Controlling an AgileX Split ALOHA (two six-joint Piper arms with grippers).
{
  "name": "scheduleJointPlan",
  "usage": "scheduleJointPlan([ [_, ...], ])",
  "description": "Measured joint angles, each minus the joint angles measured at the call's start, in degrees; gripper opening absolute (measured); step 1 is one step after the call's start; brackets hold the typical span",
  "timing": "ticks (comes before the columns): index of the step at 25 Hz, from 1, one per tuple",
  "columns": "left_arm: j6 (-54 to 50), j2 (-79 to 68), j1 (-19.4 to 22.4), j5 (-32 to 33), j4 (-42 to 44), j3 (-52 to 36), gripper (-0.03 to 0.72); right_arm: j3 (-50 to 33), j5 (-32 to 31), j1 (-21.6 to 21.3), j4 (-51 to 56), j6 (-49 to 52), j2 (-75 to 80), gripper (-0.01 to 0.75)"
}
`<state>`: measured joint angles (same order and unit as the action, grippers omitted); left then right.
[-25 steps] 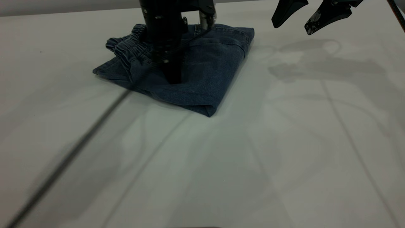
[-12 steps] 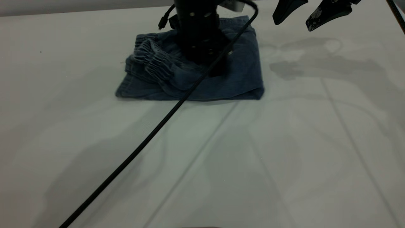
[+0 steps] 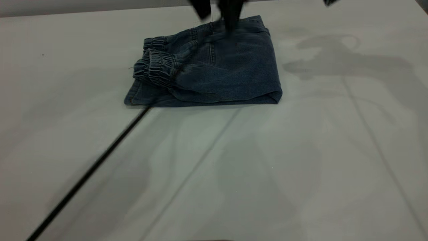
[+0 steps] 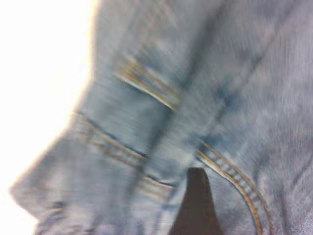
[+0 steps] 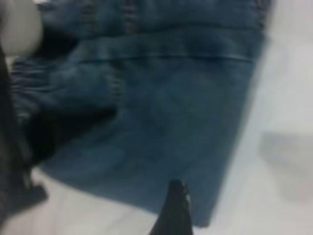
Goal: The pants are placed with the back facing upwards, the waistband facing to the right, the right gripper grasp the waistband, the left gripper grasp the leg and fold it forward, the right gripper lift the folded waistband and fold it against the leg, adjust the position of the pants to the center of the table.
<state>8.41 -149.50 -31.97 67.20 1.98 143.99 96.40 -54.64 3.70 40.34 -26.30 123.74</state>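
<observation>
Risen off the folded pants, left gripper hovers, jaws open.

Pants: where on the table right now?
In the exterior view, the folded pants lie flat on the table at its far middle, elastic waistband bunched toward the left. The left gripper hangs just over their far edge.
</observation>
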Motion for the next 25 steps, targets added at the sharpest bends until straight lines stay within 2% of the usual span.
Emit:
scheduleJointPlan([
  [6,-4.08,6.93,0.00,0.00,5.21,3.78,0.529,10.67,-13.95,-3.04,-3.25,7.79,-2.71,0.581],
  [13,-5.15,18.35,0.00,0.00,7.14,1.38,0.529,13.16,-15.80,-5.22,-11.39,16.70,-9.73,0.580],
  [18,-7.10,28.99,0.00,0.00,8.54,-7.25,0.529,11.27,-16.32,-5.22,-12.56,18.13,-19.38,0.580],
  [25,-8.86,48.60,0.00,0.00,8.70,-26.97,0.529,1.88,-16.92,-5.22,-12.51,18.36,-36.74,0.580],
])
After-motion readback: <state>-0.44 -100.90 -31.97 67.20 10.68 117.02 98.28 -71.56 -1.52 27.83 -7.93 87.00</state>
